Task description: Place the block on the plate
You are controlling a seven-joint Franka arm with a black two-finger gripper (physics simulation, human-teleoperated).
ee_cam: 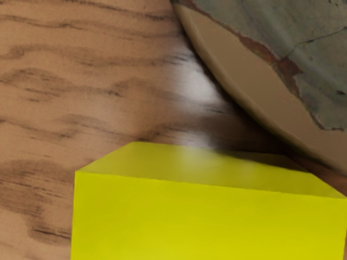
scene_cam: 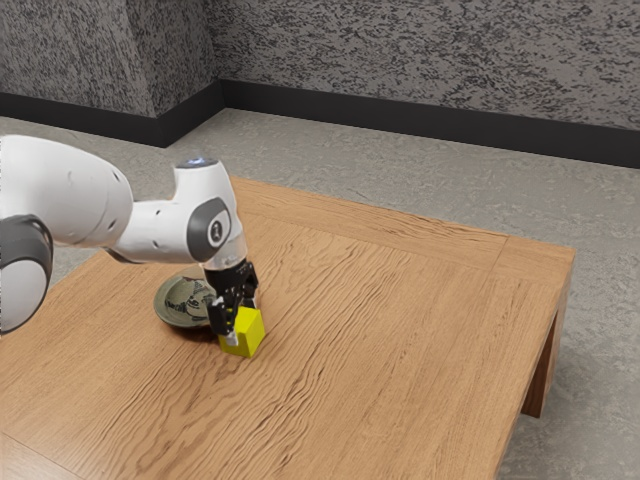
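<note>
lifted too low, the yellow cubic block [scene_cam: 250,333] could clip the round green-brown plate [scene_cam: 182,302]; whether the fingers [scene_cam: 232,338] are clamped on it, i cannot tell.

From high and well apart, the exterior view faces down past the green plate [scene_cam: 163,308] toward the speckled wall [scene_cam: 430,60] beyond. The wrist view looks down, apparently steeply, from close beside the plate; both share part of it and the yellow cube [scene_cam: 253,331].
</note>
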